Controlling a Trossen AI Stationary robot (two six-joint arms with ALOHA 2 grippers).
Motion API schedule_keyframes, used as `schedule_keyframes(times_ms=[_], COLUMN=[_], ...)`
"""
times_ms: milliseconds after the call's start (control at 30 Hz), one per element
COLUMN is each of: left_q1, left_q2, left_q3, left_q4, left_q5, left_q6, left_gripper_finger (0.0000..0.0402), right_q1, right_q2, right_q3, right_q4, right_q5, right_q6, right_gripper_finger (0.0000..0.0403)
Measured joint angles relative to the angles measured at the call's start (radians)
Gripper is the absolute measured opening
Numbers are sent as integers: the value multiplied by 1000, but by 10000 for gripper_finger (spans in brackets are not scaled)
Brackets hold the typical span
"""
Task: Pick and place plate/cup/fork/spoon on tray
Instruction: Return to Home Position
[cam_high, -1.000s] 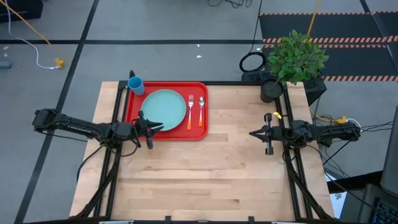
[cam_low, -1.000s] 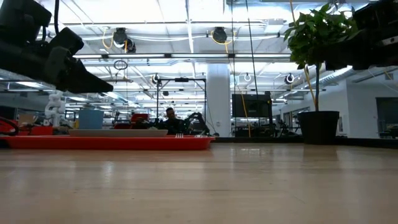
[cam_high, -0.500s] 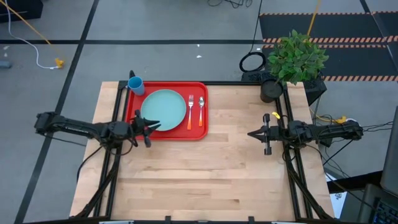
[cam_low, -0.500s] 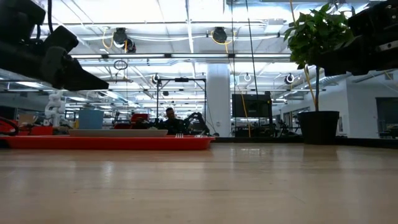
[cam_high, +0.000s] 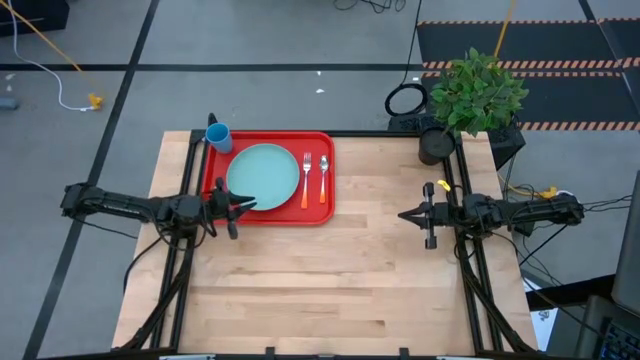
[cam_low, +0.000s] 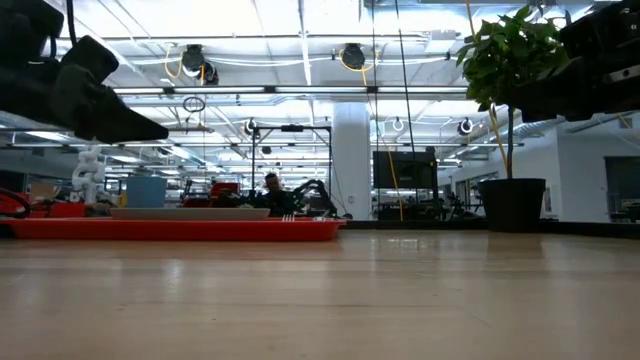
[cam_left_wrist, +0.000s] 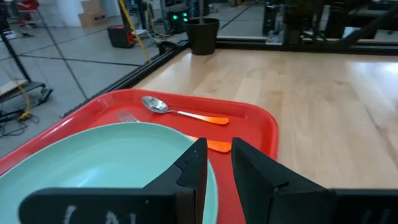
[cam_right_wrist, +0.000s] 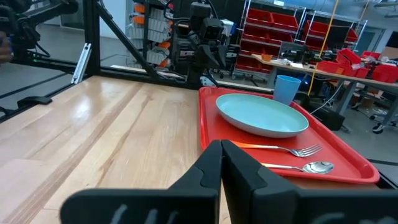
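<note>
The red tray (cam_high: 318, 215) lies at the table's far left. On it lie the turquoise plate (cam_high: 263, 177), the fork (cam_high: 306, 181) and the spoon (cam_high: 323, 179), side by side to the plate's right. The blue cup (cam_high: 219, 137) stands at the tray's far left corner; whether it is inside the rim I cannot tell. My left gripper (cam_high: 243, 204) hovers above the plate's near left edge, fingers a little apart (cam_left_wrist: 217, 155), empty. My right gripper (cam_high: 402, 215) hangs shut and empty over the table's right side (cam_right_wrist: 222, 146).
A potted plant (cam_high: 470, 95) stands at the table's far right corner, its dark pot (cam_high: 436, 146) on the wood. Bare wood (cam_high: 330, 280) stretches between the arms and toward the near edge. Black frame rails run along the table's left and right sides.
My left gripper has drawn back a little toward the table's left edge, still above the plate's near left edge. The plate, cup, fork and spoon have stayed where they were.
</note>
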Motion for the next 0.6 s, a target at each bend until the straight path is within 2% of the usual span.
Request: schedule_keyframes(times_ms=[233,367,600], left_q1=[0,0,0], left_q2=[1,-1,-9], left_q3=[0,-26,-26], left_q4=[24,148,164], left_q5=[102,211,267], left_q6=[14,57,70], left_gripper_finger=[76,76,76], right_q1=[0,0,0], right_q2=[0,0,0], right_q3=[0,0,0], right_q4=[1,1,1], right_q5=[0,0,0], right_q6=[0,0,0], right_gripper_finger=[0,0,0])
